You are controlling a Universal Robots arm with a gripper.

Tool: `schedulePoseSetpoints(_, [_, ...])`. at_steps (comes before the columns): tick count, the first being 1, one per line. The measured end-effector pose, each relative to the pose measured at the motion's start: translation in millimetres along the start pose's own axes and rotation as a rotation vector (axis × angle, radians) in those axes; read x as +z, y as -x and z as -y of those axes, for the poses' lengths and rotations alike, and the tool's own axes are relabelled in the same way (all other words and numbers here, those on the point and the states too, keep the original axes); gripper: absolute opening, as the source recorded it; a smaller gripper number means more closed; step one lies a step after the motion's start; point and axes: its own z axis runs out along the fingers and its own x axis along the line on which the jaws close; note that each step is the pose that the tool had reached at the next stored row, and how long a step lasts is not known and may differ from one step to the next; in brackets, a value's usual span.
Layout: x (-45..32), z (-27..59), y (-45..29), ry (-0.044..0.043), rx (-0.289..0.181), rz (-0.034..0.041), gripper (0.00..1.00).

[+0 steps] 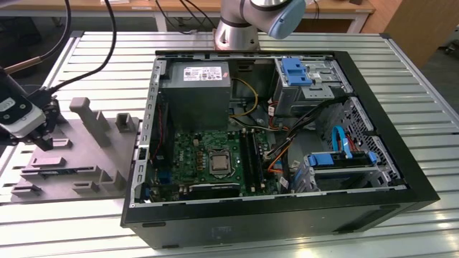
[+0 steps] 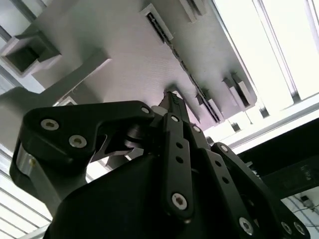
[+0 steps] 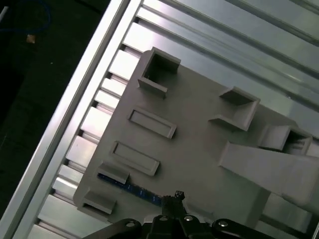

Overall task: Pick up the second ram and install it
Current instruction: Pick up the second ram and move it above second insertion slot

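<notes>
Gripper (image 3: 178,195) fingers look together, empty, near second ram (image 3: 130,188) in gray fixture (image 3: 199,144). Descend like that and tips jab the board

Bright, even light covers the table (image 1: 409,70) in the exterior view, while the computer case (image 1: 179,113) interior lies in shade. In the second wrist view the table slats glare white.
</notes>
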Motion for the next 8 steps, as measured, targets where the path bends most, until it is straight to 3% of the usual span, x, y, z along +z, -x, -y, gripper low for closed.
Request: schedulePoseSetpoints(8, [1.5, 0.0, 0.0, 0.0065, -0.145, -0.0030, 0.11])
